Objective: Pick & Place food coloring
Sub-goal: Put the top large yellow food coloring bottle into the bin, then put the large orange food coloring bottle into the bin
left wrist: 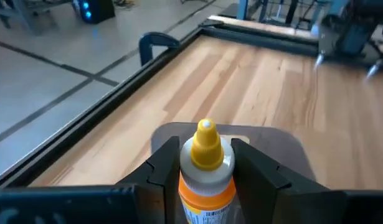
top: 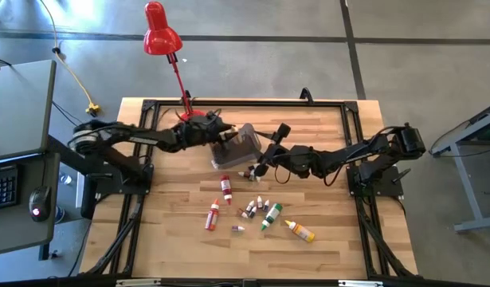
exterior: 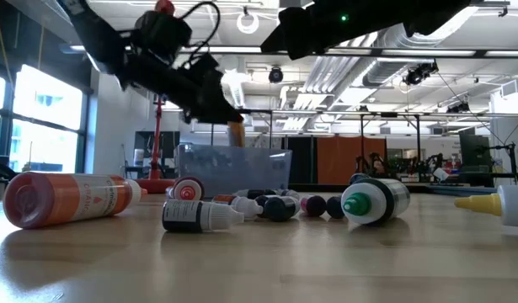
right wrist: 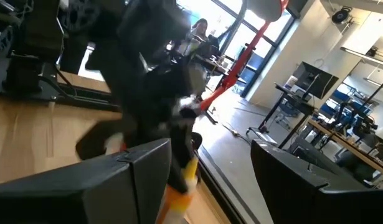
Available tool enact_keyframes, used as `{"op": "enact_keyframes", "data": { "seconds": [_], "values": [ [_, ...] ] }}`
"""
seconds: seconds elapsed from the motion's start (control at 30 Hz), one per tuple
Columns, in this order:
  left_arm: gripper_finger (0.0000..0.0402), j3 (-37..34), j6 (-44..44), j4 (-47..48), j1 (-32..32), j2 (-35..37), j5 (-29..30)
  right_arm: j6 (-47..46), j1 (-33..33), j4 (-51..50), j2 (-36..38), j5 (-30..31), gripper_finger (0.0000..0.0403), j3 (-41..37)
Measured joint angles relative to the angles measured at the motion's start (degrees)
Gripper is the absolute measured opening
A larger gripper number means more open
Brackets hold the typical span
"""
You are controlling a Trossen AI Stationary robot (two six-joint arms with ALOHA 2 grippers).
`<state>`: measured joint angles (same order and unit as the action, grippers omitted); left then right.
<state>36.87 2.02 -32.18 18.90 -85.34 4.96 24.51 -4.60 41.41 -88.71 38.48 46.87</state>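
My left gripper [top: 221, 137] holds an orange food coloring bottle [left wrist: 207, 180] with a yellow cap over the grey translucent bin [top: 243, 143]. In the low view the bottle [exterior: 236, 133] hangs above the bin [exterior: 242, 168]. My right gripper [top: 259, 166] stands open just right of the bin, with nothing between its fingers. Several more bottles lie on their sides on the wood nearer the front: two red [top: 226, 187] [top: 213, 216], a green-capped one [top: 272, 215], a yellow one [top: 300, 231] and some tiny ones [top: 252, 209]. My left gripper pinches the bottle's upper body just below the cap [left wrist: 188, 173] between its two fingers, one on each side. The fingers come nearly level from the table's left. The bottle stands roughly upright, cap up, lifted clear above the bin.
A red desk lamp [top: 161, 36] stands at the table's far edge behind my left arm, its base [top: 193, 117] close to the bin. A black frame [top: 149, 104] runs round the tabletop. The loose bottles [exterior: 65, 200] take up the middle front.
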Motion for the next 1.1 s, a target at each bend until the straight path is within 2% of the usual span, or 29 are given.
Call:
{"op": "enact_keyframes", "data": {
  "seconds": [0.23,0.37,0.53,0.8,1.1],
  "values": [
    [0.0113,7.88,-2.59,0.96,-0.13,-11.00,0.51,0.43,0.00,-0.63,0.00,0.00,0.0216,0.00],
    [0.0117,13.91,-4.55,6.81,-0.13,-15.27,3.04,0.46,0.00,-1.29,0.00,-0.02,0.0216,-0.01],
    [0.0146,19.28,-5.25,13.17,-0.13,-17.80,5.07,0.89,0.00,-1.66,0.00,-0.02,0.0216,-0.02],
    [0.0162,20.08,-4.95,13.04,-0.13,-18.82,11.74,1.29,0.00,-2.82,0.00,0.52,0.0216,-0.02],
    [0.0163,20.92,-5.37,12.75,-0.14,-18.82,10.64,1.29,0.00,-3.06,0.00,0.52,0.0216,-0.02]
  ]
}}
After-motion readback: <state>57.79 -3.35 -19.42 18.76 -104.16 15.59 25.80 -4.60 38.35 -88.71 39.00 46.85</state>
